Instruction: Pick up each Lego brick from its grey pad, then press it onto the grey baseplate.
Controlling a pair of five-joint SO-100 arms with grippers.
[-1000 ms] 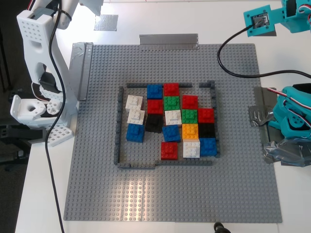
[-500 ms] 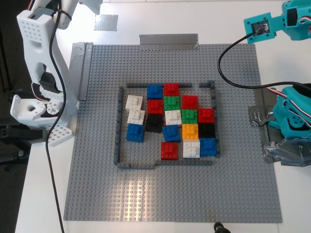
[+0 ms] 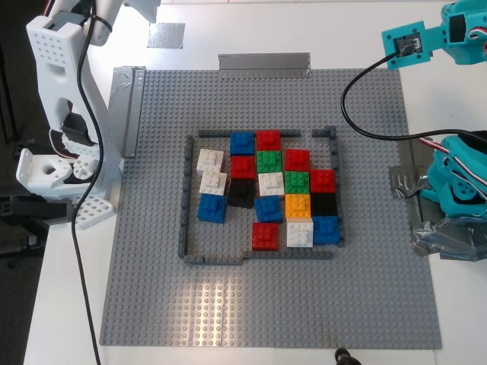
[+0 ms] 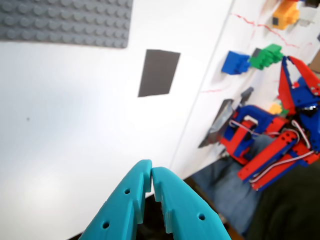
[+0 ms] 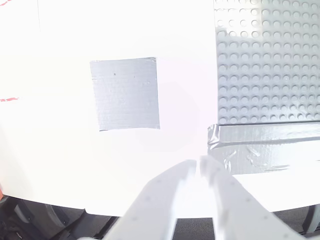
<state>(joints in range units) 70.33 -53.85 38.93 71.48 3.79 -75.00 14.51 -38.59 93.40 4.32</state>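
Observation:
The grey baseplate [image 3: 152, 304] fills the middle of the exterior view. Several coloured 2x2 bricks sit on it inside a low dark grey wall [image 3: 186, 198], among them a blue brick [image 3: 211, 207] and a red brick [image 3: 265, 236]. The light grey pad [image 3: 166, 35] lies bare beyond the plate's far corner on the exterior view's left. It also shows in the second wrist view [image 5: 125, 93], ahead of my shut, empty white second gripper [image 5: 197, 167]. My teal first gripper [image 4: 151, 175] is shut and empty above white table, short of the bare dark grey pad [image 4: 159, 72].
Silver duct-tape strips [image 3: 264, 65] hold the plate's edges. The white arm's base [image 3: 57, 152] stands at the exterior view's left, the teal arm's base [image 3: 456, 190] at its right, with a black cable [image 3: 358, 106] over the plate. A red-and-blue arm [image 4: 270, 135] shows off the table.
The teal arm's wrist camera at the exterior view's upper right has shifted slightly down, then held still. The bricks and the white arm have not moved.

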